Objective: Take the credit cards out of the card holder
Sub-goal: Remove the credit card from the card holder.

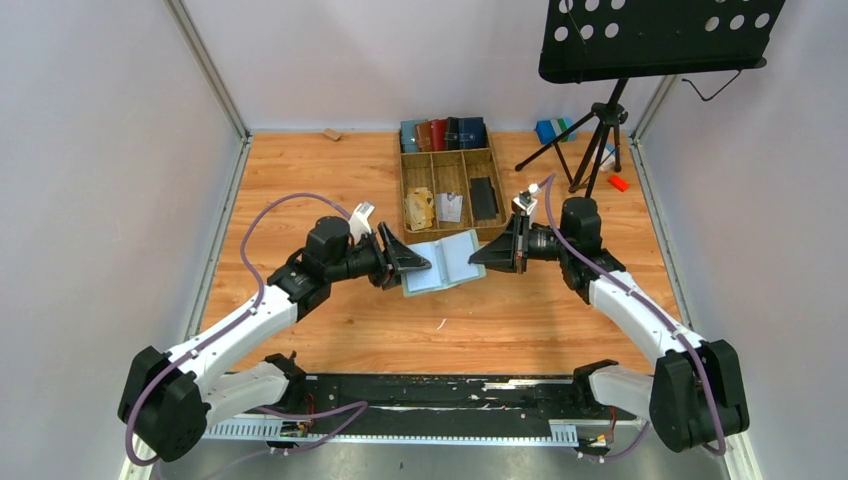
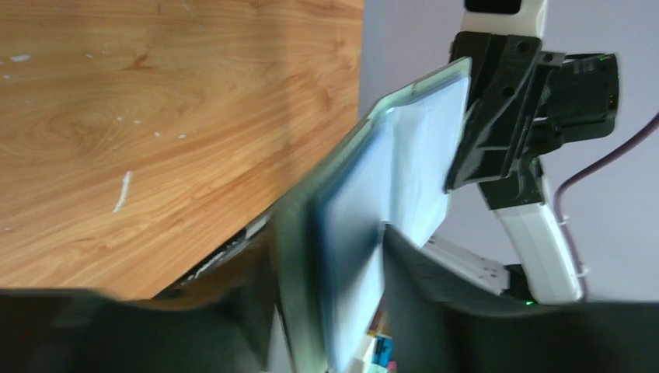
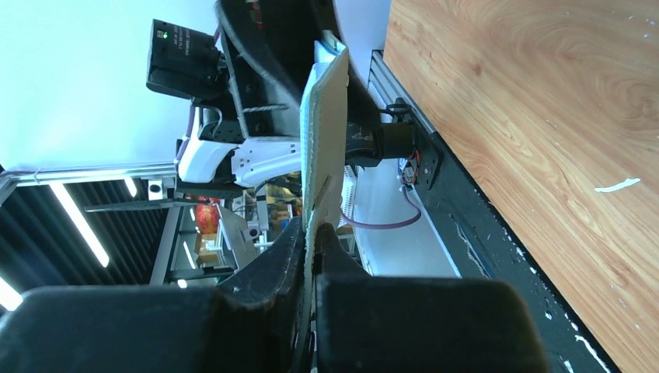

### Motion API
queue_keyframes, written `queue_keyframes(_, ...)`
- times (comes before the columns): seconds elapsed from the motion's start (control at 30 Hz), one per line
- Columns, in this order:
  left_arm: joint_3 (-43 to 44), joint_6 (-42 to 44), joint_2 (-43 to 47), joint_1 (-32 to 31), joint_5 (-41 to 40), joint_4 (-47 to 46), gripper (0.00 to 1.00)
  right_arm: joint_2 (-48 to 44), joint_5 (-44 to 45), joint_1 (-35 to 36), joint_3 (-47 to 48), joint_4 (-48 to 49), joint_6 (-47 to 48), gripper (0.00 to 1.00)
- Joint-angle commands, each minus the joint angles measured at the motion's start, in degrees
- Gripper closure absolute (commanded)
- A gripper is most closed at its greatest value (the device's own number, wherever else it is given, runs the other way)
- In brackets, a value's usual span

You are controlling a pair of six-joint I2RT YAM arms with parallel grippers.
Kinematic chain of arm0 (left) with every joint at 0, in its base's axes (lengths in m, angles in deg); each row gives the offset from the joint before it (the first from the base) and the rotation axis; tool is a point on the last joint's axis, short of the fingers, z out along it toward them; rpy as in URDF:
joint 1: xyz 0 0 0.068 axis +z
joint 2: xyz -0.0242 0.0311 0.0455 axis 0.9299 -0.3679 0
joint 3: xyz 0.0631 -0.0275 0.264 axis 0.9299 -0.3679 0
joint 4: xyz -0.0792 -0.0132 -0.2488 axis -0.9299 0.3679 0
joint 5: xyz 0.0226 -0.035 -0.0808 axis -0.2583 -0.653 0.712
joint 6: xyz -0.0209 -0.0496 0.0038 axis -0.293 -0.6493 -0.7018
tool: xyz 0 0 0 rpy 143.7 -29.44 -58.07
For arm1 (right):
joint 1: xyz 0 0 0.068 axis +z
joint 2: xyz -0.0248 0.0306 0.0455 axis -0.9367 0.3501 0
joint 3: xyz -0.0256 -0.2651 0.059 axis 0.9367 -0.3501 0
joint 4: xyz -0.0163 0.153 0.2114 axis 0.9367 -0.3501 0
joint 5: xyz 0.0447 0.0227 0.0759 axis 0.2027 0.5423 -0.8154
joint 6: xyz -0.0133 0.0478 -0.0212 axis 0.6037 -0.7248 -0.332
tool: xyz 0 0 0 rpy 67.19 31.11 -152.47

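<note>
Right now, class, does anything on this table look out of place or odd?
The card holder is held open above the table, its right edge pinched in the right tool. A crumpled tan paper wad sits in the left compartment of the wooden tray, looking like rubbish. Nothing looks spilled.

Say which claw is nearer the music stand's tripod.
Right. The right claw grips the card holder's side facing the tripod; the left claw is at the holder's far side.

The card holder (image 1: 445, 262) was pale sage green, bluish on its open inside. The left pincer (image 1: 425, 262) and right pincer (image 1: 478, 257) were black, on white arms (image 1: 235, 330) trailing purple cables (image 1: 244, 245). The counter (image 1: 330, 180) showed orange-brown wood grain flecked white. Blue, brown, dark red and black wallets (image 1: 445, 133) lined the brown tray (image 1: 404, 190).
</note>
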Motion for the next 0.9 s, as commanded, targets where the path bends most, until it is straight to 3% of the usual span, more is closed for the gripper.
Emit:
queue_keyframes(0.0, 0.56, -4.18, 1.45, -0.38, 0.25, -10.54, 0.56, 0.12, 0.99, 2.04, 3.88, 1.41, -0.31, 1.00)
queue_keyframes(0.1, 1.82, -3.09, 1.79, -0.46, -1.68, -8.15, 0.87, -0.16, 3.97, 2.71, 7.80, -10.61, 8.83, 1.00)
queue_keyframes(0.2, 3.93, -1.40, 1.00, -0.89, -2.74, -4.81, 0.95, 0.15, 6.86, 4.03, 11.56, -18.85, 14.87, 1.00)
queue_keyframes(0.47, 9.13, 0.73, -5.09, -4.68, -4.40, -3.12, 1.00, 2.74, 7.21, 9.81, 14.41, -15.47, 14.19, 1.00)
queue_keyframes(0.63, 10.01, 0.80, -6.57, -4.94, -4.71, -3.35, 1.00, 1.87, 7.84, 9.91, 13.99, -17.62, 15.48, 0.84)
queue_keyframes(0.87, 9.01, -0.05, -6.73, -4.94, -5.04, -4.91, 1.00, 1.64, 9.48, 9.43, 13.59, -21.38, 17.85, 0.86)
